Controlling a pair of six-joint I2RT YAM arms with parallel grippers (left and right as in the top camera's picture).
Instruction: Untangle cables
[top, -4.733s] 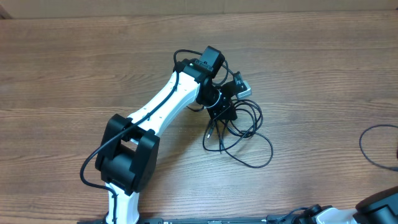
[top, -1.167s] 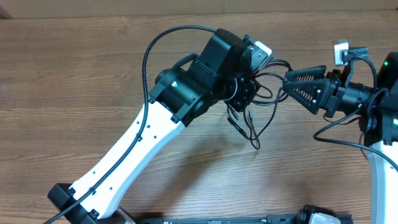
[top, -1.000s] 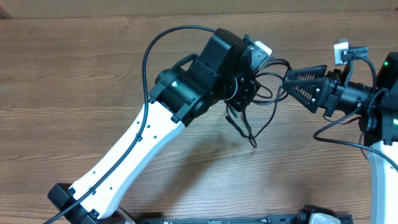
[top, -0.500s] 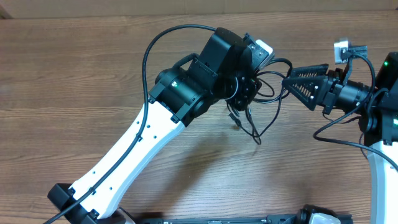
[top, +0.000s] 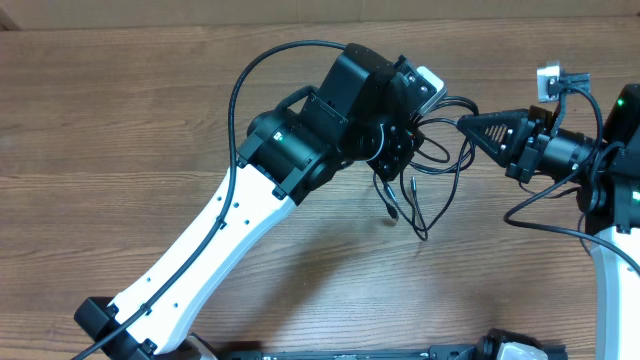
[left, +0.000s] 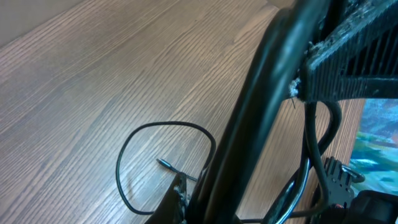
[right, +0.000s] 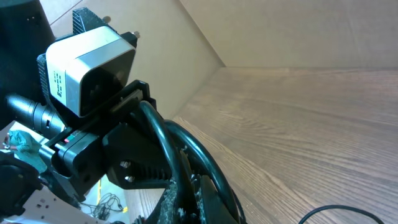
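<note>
The cables (top: 413, 192) hang bunched between my two sets of jaws, above the surface (top: 120, 120). My left jaws are clamped on the tangle and my right jaws are closed on a strand. My left wrist view shows a silver-tipped plug (left: 164, 163) below.

Wooden table (top: 100, 120), beige wall (right: 298, 31)

White arm links (top: 215, 235), black joint housings (top: 300, 145), black wire (top: 234, 95), ribbed black right tool (top: 463, 123), white camera box (top: 430, 80).

Thin black cables (top: 432, 160), tangled bunch held aloft, loops and plug ends dangling below
</note>
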